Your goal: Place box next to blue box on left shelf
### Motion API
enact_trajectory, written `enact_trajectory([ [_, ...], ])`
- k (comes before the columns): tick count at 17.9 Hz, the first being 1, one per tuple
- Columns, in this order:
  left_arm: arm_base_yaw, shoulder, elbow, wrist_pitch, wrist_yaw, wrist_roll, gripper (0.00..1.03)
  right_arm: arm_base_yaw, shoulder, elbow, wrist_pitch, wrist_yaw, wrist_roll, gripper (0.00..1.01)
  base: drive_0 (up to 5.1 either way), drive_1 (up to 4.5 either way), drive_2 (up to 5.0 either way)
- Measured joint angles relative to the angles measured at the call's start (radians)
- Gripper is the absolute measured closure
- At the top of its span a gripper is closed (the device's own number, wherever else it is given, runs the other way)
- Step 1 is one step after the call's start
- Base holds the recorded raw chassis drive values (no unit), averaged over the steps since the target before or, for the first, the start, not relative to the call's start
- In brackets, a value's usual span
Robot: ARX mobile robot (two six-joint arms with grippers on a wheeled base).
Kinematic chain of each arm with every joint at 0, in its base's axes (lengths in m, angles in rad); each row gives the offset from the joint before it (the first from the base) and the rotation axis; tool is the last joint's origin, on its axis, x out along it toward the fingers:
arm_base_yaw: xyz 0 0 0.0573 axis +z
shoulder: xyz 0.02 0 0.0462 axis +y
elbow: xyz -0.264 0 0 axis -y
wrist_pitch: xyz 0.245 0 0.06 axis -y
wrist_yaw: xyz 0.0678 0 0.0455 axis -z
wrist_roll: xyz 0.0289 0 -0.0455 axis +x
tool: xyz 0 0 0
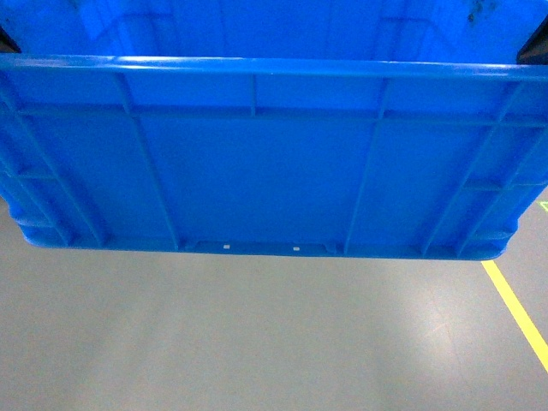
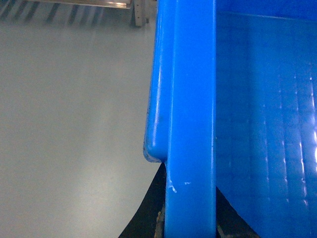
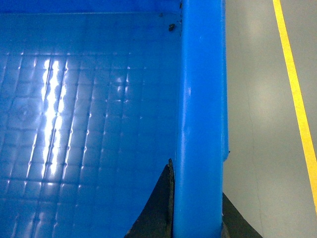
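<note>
One box (image 1: 257,163), bright blue plastic, ribbed outer wall, thick rim, held clear of the grey floor (image 1: 257,342) and filling the upper head view; dark scuff marks at its far inner right corner. Two grippers: left gripper (image 2: 190,218), one dark finger either side of the left rim, closed upon it; right gripper (image 3: 198,213), likewise astride the right rim, clamped. One yellow floor line (image 3: 294,94), right of the box. One silver rack part (image 2: 138,12), top of left wrist view, well apart from the box; kind not discernible
</note>
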Motion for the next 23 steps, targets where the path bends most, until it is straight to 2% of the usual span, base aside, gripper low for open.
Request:
enact_trajectory([
  [23, 0.000, 0.000, 0.000, -0.002, 0.001, 0.000, 0.97, 0.000, -0.001, 0.000, -0.003, 0.000, 0.000, 0.94, -0.1, 4.08, -4.2],
])
